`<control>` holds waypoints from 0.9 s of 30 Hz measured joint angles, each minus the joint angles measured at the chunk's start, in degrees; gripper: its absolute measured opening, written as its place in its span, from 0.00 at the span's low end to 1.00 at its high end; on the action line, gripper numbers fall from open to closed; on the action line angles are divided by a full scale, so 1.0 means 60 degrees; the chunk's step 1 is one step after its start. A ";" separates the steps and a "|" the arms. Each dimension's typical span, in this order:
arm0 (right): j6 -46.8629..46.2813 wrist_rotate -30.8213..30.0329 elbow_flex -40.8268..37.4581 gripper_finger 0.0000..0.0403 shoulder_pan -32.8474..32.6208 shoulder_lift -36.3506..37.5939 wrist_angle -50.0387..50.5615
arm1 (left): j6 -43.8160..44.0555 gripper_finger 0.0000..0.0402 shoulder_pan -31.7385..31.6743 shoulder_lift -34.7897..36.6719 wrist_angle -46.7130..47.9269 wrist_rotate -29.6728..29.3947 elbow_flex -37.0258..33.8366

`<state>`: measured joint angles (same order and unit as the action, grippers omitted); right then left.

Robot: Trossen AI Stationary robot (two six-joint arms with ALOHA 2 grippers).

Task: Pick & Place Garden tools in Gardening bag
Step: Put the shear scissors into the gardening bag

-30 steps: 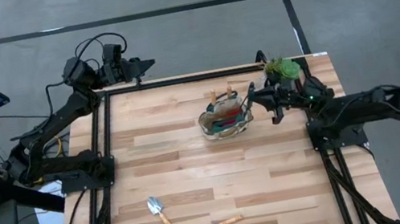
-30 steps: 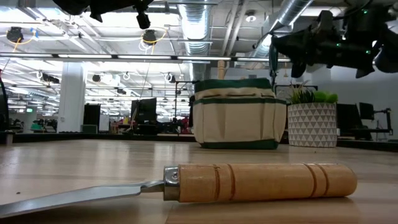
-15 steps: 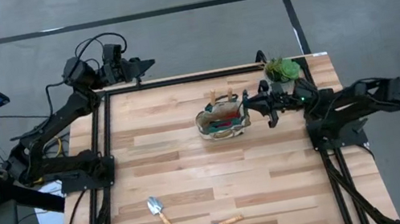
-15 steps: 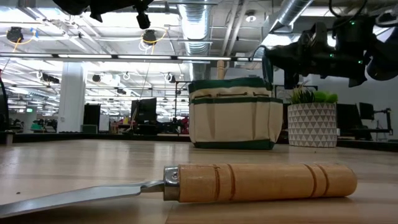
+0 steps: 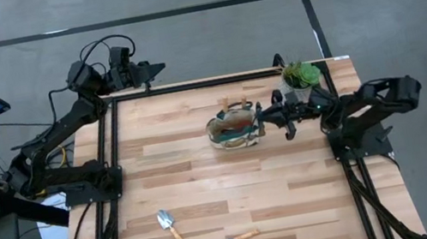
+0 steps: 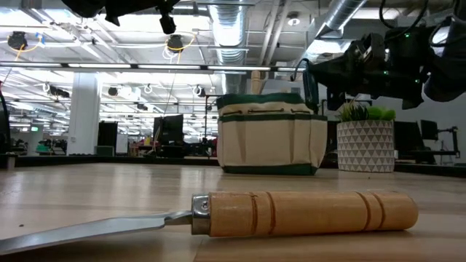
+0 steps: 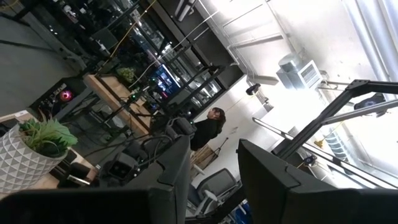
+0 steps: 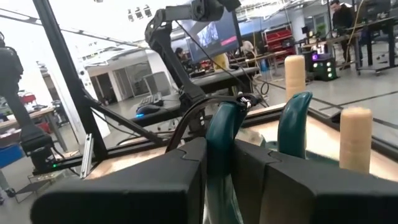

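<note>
your right end effector (image 5: 263, 116) is clamped on the bag's teal handle (image 8: 221, 155), at the bag (image 5: 235, 126) rim. next, lower it and release; two trowels (image 5: 171, 229) wait far off on the bench (image 5: 188, 176).

You get the whole table (image 5: 230, 169) from straight above in the high view. The low view sits at tabletop height, close behind a trowel (image 6: 218, 216), facing the bag (image 6: 271, 132), which the high view shares. Each wrist view looks out past its own fingers.
</note>
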<state>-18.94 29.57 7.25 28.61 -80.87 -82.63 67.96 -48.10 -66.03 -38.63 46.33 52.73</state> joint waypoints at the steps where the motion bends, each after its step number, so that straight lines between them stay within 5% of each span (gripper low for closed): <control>1: 0.0000 0.0039 0.0000 0.10 0.0005 -0.0136 -0.0099 | 0.0000 0.27 0.0000 -0.0001 -0.0001 0.0000 0.0000; 27: -0.0154 0.0317 0.1164 0.13 -0.0084 -0.2158 -0.1194 | 0.0000 0.27 0.0004 0.0000 -0.0001 0.0000 0.0000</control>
<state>-19.87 31.47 14.23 28.11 -93.82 -89.79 67.96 -48.07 -66.03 -38.63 46.33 52.73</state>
